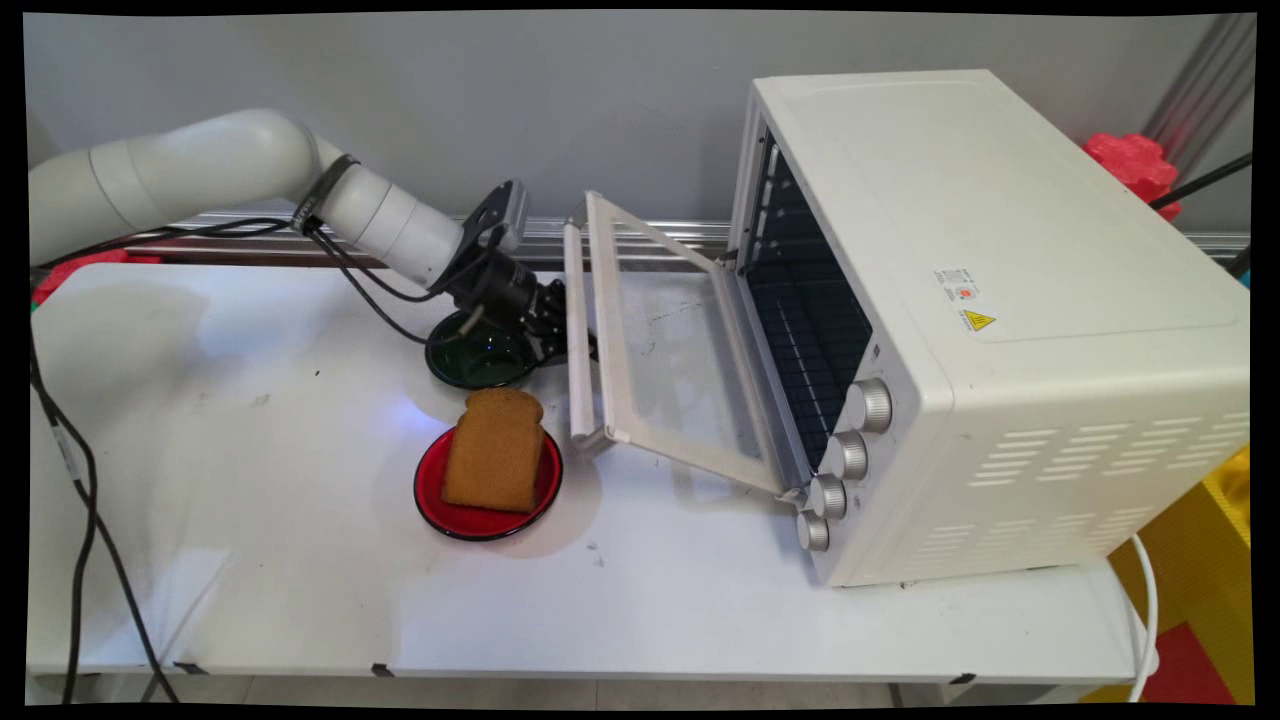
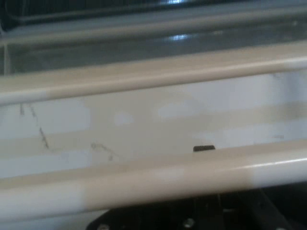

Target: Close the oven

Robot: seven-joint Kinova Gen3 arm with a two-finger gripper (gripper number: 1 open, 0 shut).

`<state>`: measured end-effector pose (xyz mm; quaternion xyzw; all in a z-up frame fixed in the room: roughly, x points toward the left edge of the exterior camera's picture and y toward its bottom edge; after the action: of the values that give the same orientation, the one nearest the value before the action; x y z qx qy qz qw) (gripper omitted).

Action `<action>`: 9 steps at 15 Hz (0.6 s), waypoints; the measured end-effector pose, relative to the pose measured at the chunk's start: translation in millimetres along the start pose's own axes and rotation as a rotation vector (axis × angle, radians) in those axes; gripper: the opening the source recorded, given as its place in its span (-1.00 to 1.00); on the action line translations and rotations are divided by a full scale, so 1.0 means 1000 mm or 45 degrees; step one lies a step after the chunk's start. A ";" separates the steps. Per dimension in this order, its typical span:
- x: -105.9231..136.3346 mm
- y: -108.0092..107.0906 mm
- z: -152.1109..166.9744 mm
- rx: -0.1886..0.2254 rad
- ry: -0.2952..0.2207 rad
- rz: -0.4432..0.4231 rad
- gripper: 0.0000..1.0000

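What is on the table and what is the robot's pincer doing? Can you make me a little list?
pincer: the pincer is at the handle of the oven door, though whether it grips the handle cannot be seen
oven door: the door hangs partly open
oven: a white toaster oven with four knobs on its front
bread: a slice of brown bread lies on a red plate
green dish: a dark green dish sits under the arm, behind the red plate
table: white table

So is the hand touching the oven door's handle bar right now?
Cannot tell. In the main view the hand sits right at the door handle, with no gap visible. The hand view shows the bar crossing just above the linkage, but no fingertips or contact.
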<state>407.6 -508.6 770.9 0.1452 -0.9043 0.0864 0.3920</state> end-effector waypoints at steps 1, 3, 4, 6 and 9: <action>0.003 0.000 -0.001 -0.002 0.007 0.001 -1.00; 0.012 -0.001 -0.005 -0.008 0.026 0.004 -1.00; 0.016 -0.001 -0.006 -0.009 0.035 0.006 -1.00; 0.026 -0.003 -0.010 -0.010 0.056 0.010 -1.00; 0.040 -0.005 -0.015 -0.004 0.082 0.014 -1.00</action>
<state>393.9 -516.6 810.6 0.1366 -0.8921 0.0917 0.4208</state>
